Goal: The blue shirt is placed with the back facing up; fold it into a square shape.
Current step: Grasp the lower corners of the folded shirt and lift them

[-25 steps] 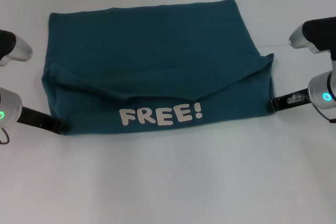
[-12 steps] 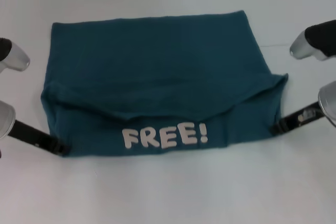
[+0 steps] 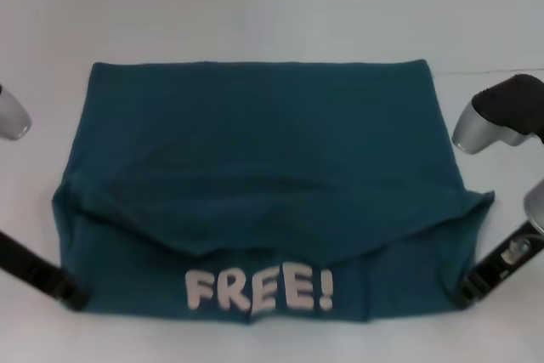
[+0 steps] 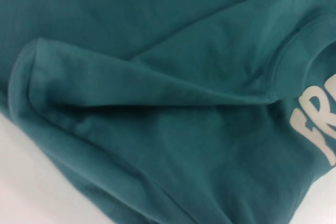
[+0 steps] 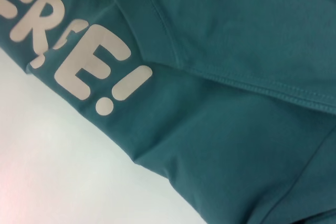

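Your tabletop (image 3: 255, 6) was plain white and took up the whole head view. The blue shirt (image 3: 263, 150) lay on it, centred, folded into a wide block with its far edge straight and flat. The near part was a doubled layer: a folded-over flap sagged in a shallow curve across the middle, and under it a band showed the white lettering "FREE!" (image 3: 259, 289) facing up near the front edge. In the left wrist view the shirt (image 4: 157, 103) filled most of the picture, with a rolled fold at one side and a bit of white print at the edge. The right wrist view had the shirt (image 5: 236, 103) with a stitched hem crossing it and the lettering (image 5: 79, 61) beside bare tabletop (image 5: 52, 171).

You had your left gripper (image 3: 72, 295) at the shirt's near left corner, low on the tabletop, its fingers clamped on the fabric there as far as the head view showed. Your right gripper (image 3: 466, 293) sat at the near right corner the same way, fingers pinching the shirt's edge. Both arms reached in from the sides, well apart, with the shirt stretched between them.
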`<action>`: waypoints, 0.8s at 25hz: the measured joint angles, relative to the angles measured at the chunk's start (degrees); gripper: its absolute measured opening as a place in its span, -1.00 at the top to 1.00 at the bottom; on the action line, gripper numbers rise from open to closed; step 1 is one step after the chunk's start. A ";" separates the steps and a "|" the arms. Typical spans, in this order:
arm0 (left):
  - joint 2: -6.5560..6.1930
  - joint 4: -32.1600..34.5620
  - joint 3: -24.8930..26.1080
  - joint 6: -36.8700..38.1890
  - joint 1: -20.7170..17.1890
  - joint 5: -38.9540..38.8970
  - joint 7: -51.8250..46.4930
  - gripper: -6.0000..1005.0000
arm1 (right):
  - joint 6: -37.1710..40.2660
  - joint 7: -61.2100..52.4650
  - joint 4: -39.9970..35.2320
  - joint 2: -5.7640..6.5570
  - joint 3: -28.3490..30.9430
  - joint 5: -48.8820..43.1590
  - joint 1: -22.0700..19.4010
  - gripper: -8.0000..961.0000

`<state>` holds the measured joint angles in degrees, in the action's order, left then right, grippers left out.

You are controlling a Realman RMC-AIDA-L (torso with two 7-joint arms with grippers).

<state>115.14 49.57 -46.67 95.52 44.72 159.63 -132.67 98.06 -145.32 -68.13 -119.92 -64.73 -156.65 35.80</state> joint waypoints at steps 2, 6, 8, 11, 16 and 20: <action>0.02 0.24 0.06 2.12 -0.18 1.93 -0.01 0.90 | 3.38 -0.24 -1.57 0.16 -0.38 -0.78 -0.28 0.92; 0.38 0.40 -0.95 7.44 -0.88 3.86 0.13 0.90 | 9.01 -0.04 -3.36 0.10 -0.49 -4.27 -0.48 0.92; 0.57 0.44 -1.88 9.76 -1.38 3.91 0.20 0.90 | 11.19 0.17 -3.39 0.08 -0.86 -4.99 -0.48 0.92; 1.00 0.53 -3.97 12.64 -2.11 3.93 0.07 0.90 | 14.15 0.62 -3.41 0.12 -1.76 -5.24 -0.71 0.92; 1.41 0.66 -7.22 16.43 -3.26 3.96 -0.13 0.90 | 15.82 0.70 -2.80 0.17 -5.04 -5.25 -1.84 0.92; 1.41 0.56 -8.59 18.69 -3.52 4.02 -0.53 0.90 | 16.23 0.23 -1.44 0.19 -9.48 -4.87 -3.13 0.92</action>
<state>116.56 50.13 -55.26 114.21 41.20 163.65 -133.20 114.29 -145.10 -69.57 -119.74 -74.22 -161.52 32.68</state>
